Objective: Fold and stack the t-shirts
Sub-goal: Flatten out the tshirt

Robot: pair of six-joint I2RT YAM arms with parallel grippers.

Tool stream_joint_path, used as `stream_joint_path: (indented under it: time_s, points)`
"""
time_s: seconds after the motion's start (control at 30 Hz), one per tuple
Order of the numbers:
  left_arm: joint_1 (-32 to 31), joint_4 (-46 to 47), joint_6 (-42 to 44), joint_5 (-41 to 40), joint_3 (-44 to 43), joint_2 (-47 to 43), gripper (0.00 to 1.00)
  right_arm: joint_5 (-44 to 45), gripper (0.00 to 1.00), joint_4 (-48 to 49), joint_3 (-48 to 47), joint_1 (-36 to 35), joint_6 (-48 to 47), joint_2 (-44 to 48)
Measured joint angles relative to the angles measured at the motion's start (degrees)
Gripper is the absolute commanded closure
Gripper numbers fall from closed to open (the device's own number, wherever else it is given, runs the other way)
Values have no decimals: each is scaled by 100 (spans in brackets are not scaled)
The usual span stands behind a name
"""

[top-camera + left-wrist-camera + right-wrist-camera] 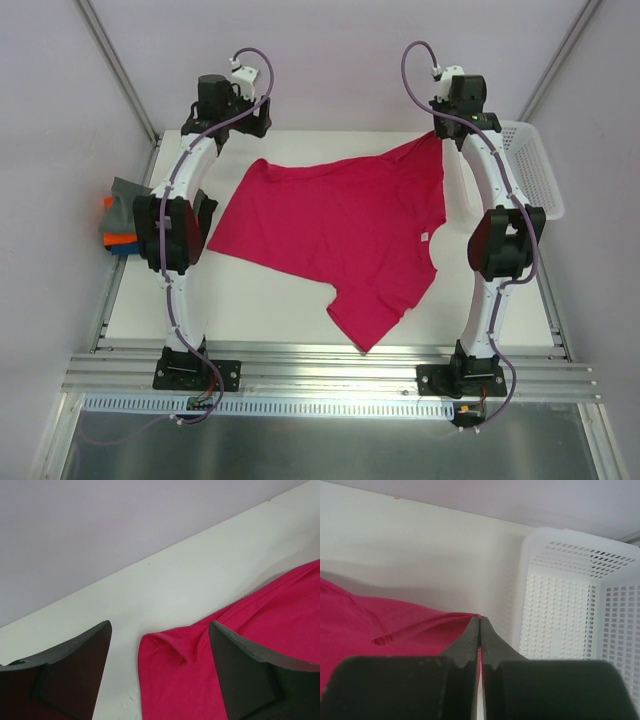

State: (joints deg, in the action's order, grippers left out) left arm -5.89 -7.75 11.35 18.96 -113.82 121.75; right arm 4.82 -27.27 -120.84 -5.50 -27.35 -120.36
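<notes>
**Item 1.** Magenta-red short-sleeved cloth t-shirt (340,225): spread nearly flat on the white table (270,310), white neck label showing, 1 sleeve pointing toward the arm bases.

**Item 2.** Left gripper (160,626): jaws wide apart and holding nothing, poised over the shirt's far-left corner, which lies on the table.

**Item 3.** Right gripper (480,620): fingers pinched together on the far-right corner, near the white plastic lattice basket (535,170).

**Item 4.** Pile of folded shirts (118,215): at the table's left edge.

**Step, as judged:** laying out before fold 1.

**Next move, as judged:** keep hold of the right corner, and lower the open left gripper to take the far-left corner.
</notes>
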Motion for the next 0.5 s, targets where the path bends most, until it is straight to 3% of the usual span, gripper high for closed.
stream_joint_path:
  time_s: [0.13, 0.23, 0.4, 0.5]
  points:
    - [0, -190, 170, -4, 0, -55, 17, -72, 99, -31, 0, 0, 37, 7]
    - [-22, -619, 793, -168, -4, 26, 17, -109, 99, -42, 2, -2, 46, 7]
    - [-79, -986, 3058, -734, 284, 94, 18, -186, 100, -61, 33, -42, 83, 7]
    - [-46, -1049, 4363, -778, 483, 94, 27, -227, 99, -85, 33, -90, 101, 4]
